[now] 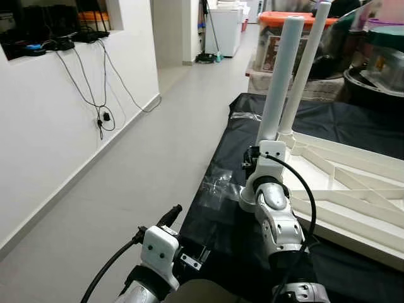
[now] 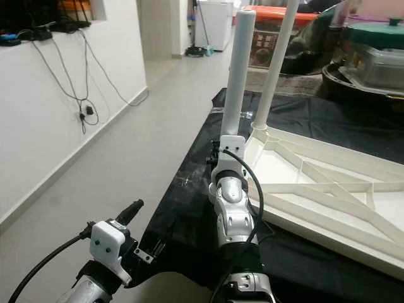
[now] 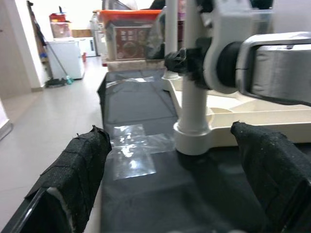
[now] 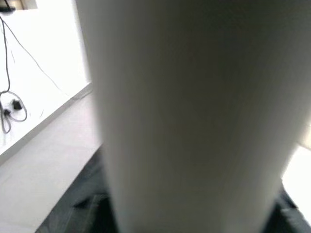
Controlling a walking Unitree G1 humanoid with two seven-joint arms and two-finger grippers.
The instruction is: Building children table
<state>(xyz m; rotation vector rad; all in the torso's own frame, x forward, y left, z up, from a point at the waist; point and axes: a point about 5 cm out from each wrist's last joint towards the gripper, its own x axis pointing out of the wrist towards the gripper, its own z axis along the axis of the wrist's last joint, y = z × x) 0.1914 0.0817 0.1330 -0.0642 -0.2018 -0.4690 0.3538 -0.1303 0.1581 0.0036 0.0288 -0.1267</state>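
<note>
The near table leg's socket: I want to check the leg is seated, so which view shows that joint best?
The left wrist view: the near leg meets its socket collar on the tabletop unobstructed. In both eye views the right gripper and arm cover the collar. The right wrist view is a blurred close-up of the leg's shaft.

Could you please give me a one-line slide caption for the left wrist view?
Open left pincer faces the near table leg seated in the upturned tabletop's corner socket, right arm at the leg.

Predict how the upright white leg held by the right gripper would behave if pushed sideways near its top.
The white leg looks like rigid plastic tubing, so it should barely bend. Being tall and standing in a corner socket of the upturned tabletop, it may lever or wobble there.
</note>
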